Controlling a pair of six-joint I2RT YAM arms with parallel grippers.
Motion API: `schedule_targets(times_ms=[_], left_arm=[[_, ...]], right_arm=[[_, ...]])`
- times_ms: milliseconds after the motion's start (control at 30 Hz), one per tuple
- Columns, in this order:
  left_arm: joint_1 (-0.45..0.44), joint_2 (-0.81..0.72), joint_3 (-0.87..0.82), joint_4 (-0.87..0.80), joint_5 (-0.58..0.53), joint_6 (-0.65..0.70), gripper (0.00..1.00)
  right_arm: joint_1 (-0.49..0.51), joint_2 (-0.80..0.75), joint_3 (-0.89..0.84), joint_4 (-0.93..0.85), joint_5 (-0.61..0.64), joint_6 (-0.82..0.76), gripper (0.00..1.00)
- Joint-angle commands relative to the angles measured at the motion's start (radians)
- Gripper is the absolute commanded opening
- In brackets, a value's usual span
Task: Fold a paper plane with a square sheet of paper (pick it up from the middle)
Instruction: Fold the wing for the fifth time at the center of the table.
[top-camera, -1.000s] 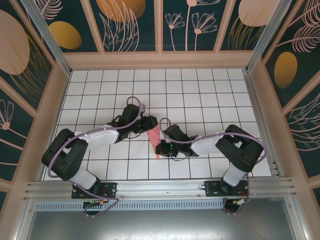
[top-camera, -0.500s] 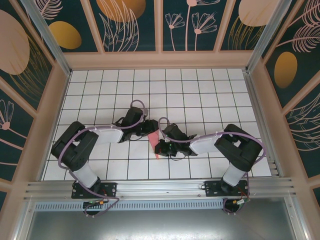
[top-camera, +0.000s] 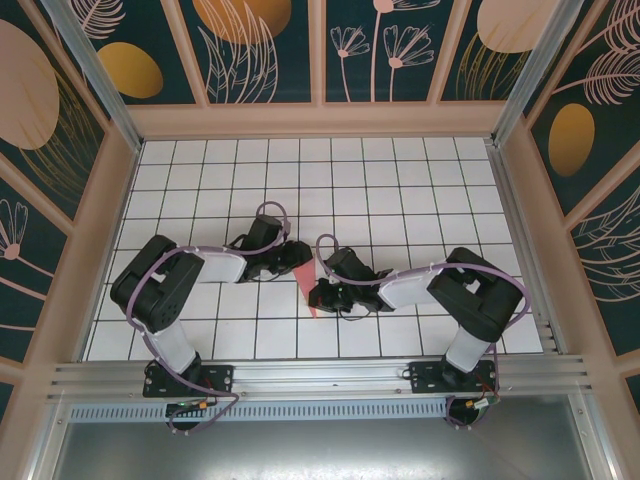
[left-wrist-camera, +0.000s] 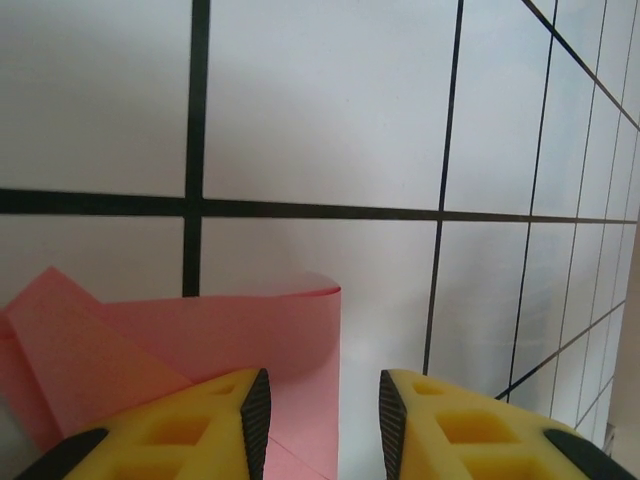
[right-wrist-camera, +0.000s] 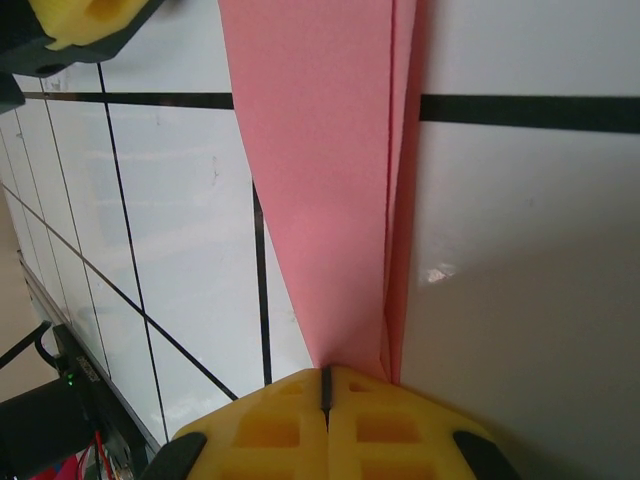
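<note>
Your sheet of paper (top-camera: 309, 283) lies on the white gridded table (top-camera: 400, 190) as a narrow creased pink wedge, with its wide end away from the arm bases and its point toward them. The left gripper (top-camera: 297, 256) sits at the wide end. In its wrist view the jaws stand apart – released, gripping nothing – with one yellow finger (left-wrist-camera: 180, 425) over the pink sheet (left-wrist-camera: 200, 340) and the other over bare tile. The right gripper (top-camera: 320, 296) is just beside the wedge, near its point. In its wrist view the yellow pads (right-wrist-camera: 270, 420) are clenched tight against each other, and the folded sheet (right-wrist-camera: 320, 150) narrows down to them – you cannot tell whether any paper is caught in that seam or merely runs beneath it.
</note>
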Motion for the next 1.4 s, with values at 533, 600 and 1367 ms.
schedule_targets(times_ms=[533,600,1367], left_arm=[[0.173,-0.014,0.151,-0.211,-0.129,0.227,0.39],[0.174,-0.081,0.162,-0.230,-0.118,0.233,0.41],[-0.013,-0.103,-0.144,0.112,0.084,0.041,0.30]], right_arm=[[0.014,0.069,-0.015,-0.143,0.032,-0.017,0.00],[0.015,0.069,-0.008,-0.144,0.030,-0.018,0.00],[0.014,0.045,0.016,-0.133,0.060,-0.012,0.00]])
